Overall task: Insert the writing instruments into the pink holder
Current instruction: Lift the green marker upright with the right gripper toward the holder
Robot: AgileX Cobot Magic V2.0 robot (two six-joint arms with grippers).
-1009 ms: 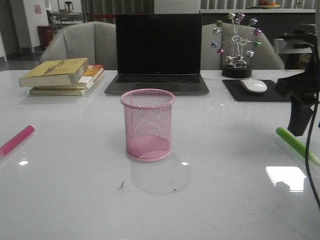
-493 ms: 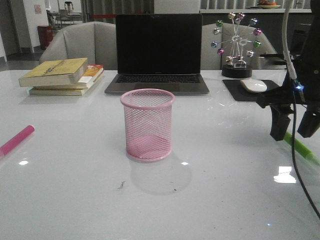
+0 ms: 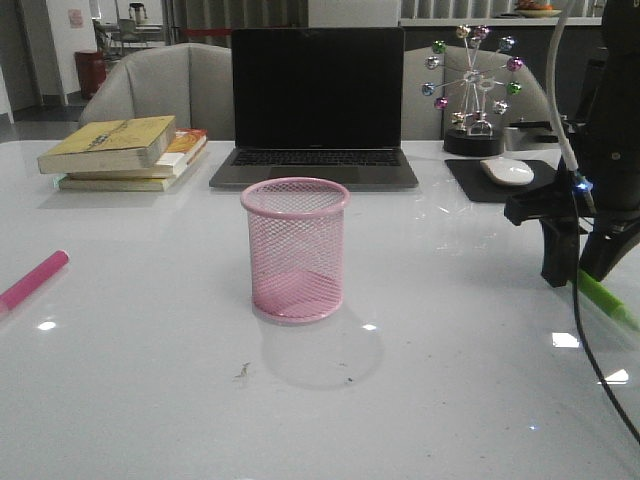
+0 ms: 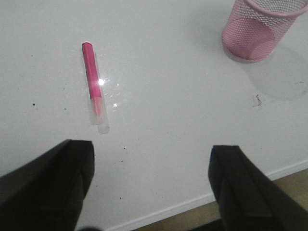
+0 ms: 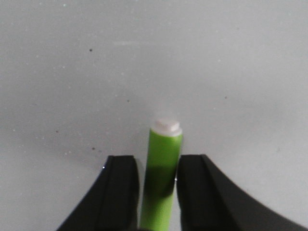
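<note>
While the right hand (image 5: 156, 192) stands open, the green marker (image 5: 161, 163) lies between its fingers.

Pink mesh holder (image 3: 296, 250), lime green marker (image 5: 160, 180), magenta marker (image 4: 93, 86).

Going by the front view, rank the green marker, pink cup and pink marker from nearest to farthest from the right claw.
1. Green marker: on the table, right at the right claw.
2. Pink cup: table centre, to the claw's left.
3. Pink marker: far left edge.
</note>
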